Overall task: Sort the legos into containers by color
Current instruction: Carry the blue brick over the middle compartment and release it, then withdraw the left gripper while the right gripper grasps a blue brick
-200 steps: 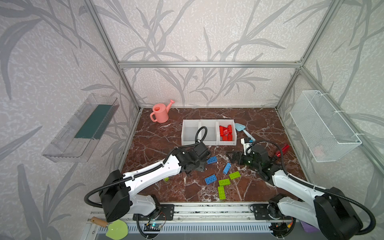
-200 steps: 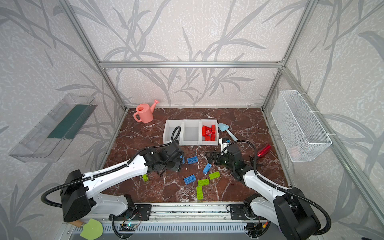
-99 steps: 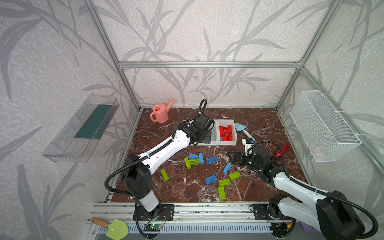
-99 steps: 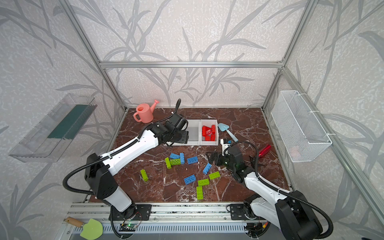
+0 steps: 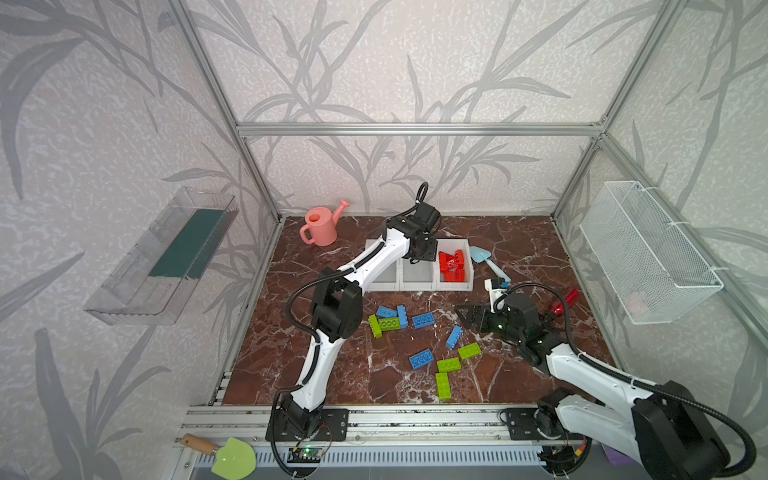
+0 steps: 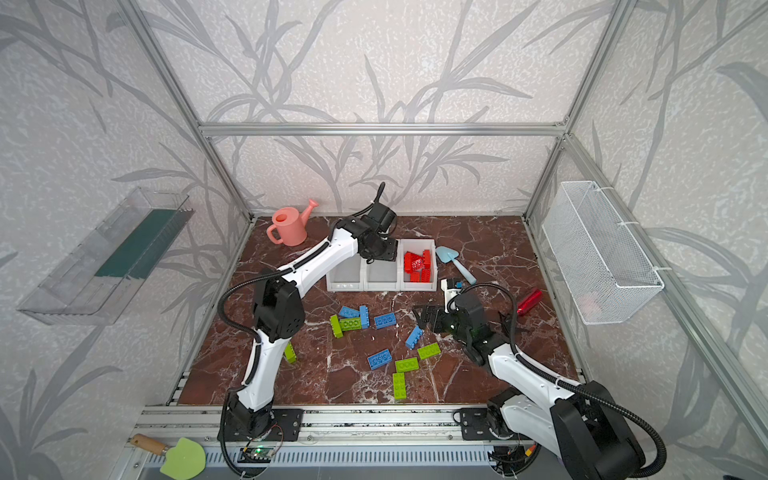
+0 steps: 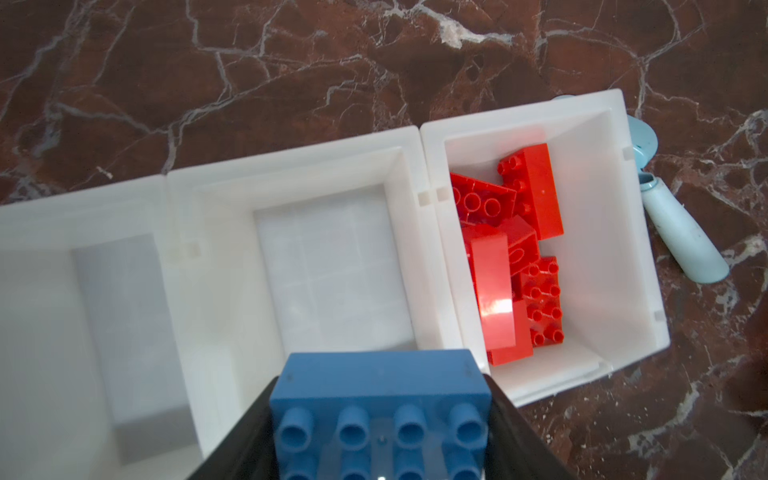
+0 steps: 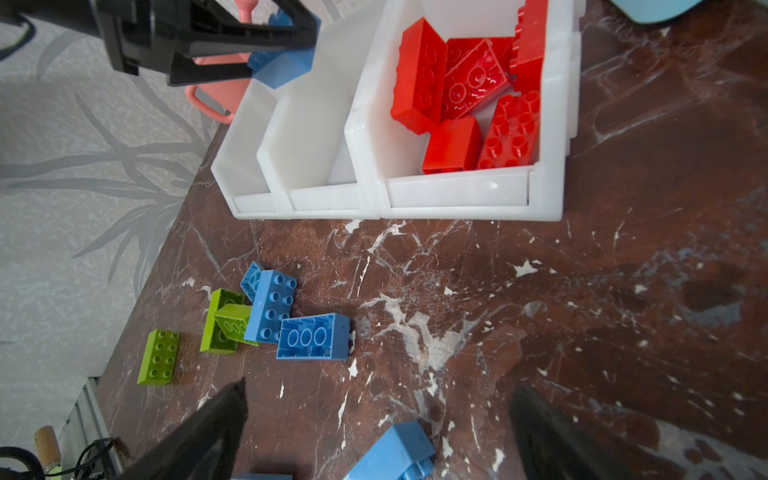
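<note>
My left gripper (image 5: 424, 254) (image 6: 380, 254) (image 7: 380, 415) is shut on a blue lego (image 7: 380, 399) (image 8: 282, 62), held above the middle of the three joined white containers (image 5: 415, 286) (image 6: 382, 286) (image 7: 291, 166). The middle and left bins look empty. Several red legos (image 5: 453, 264) (image 7: 511, 257) (image 8: 461, 95) fill the right bin. Loose blue and lime-green legos (image 5: 423, 320) (image 6: 407, 365) lie on the floor in front. My right gripper (image 5: 471, 318) (image 8: 378, 415) stands open low over the floor, with a blue lego (image 5: 454, 336) (image 8: 390, 453) just before it.
A pink watering can (image 5: 322, 226) stands at the back left. A light-blue scoop (image 5: 482, 255) lies right of the bins, and a shiny red object (image 5: 564, 301) further right. A wire basket (image 5: 648, 257) and a clear tray (image 5: 166, 257) hang on the side walls.
My left arm has risen from the loose bricks and swung back over the bins, carrying the blue lego. The right arm has barely moved.
</note>
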Motion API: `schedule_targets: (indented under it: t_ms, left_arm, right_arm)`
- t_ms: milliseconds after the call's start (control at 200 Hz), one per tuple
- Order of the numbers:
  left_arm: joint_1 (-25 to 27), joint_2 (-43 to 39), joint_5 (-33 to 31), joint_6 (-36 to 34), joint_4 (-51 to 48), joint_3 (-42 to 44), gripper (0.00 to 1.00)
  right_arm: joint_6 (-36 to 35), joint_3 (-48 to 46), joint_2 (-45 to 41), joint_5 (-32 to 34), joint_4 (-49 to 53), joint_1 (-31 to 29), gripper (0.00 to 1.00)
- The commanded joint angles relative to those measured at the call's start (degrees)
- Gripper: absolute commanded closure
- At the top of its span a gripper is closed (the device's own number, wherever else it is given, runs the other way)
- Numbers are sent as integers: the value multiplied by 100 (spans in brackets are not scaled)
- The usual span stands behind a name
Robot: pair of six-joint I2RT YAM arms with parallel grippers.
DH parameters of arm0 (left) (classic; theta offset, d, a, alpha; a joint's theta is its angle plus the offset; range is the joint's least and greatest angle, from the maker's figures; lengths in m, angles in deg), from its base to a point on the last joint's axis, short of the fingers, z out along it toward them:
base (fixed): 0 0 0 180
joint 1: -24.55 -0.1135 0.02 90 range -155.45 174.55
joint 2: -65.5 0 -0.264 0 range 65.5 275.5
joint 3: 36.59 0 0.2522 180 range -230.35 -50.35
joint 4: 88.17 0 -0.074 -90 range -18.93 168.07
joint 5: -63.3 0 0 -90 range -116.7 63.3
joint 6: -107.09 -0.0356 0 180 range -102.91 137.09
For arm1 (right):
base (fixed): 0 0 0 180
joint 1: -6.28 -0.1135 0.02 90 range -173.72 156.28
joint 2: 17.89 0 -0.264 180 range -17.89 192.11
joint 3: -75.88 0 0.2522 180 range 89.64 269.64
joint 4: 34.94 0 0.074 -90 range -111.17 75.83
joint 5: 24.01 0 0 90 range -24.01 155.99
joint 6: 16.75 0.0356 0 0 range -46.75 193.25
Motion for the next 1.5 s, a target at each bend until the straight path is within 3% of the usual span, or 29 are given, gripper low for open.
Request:
schedule_targets:
  t_ms: [0, 200, 440, 665, 830, 955, 1105, 1265, 1499]
  left_arm:
    - [-36, 212, 98, -145, -406, -454, 49]
    - [-113, 277, 42, -119, -395, -421, 43]
    - [-116, 45, -142, -115, -404, -275, 19]
    - [-112, -785, -313, 36, -262, 311, 14]
    - [-39, -2004, -424, 289, 272, 1597, 14]
    - [73, -3151, -657, 589, 770, 2944, 14]
    - [216, -4531, -641, 829, 1336, 4478, 14]
    - [346, -5642, -763, 944, 1307, 5471, 15]
    - [361, -7038, -744, 1136, 1424, 6849, 15]
  right_arm:
    - [22, 188, -56, -79, 133, -25, 1]
    - [-4, 231, -88, 30, 303, -24, 1]
    - [-78, 270, -116, 151, 447, -25, 1]
    - [-144, 480, -49, 414, 922, -58, 1]
    - [-78, 685, -7, 946, 1346, -320, 0]
    - [137, 790, 88, 1081, 1403, -562, 10]
    - [-50, 1165, 272, 1804, 2109, -1327, 11]
    - [70, 1451, 673, 2273, 2705, -1955, 11]
    - [818, 1491, 1036, 2304, 2856, -2091, 11]
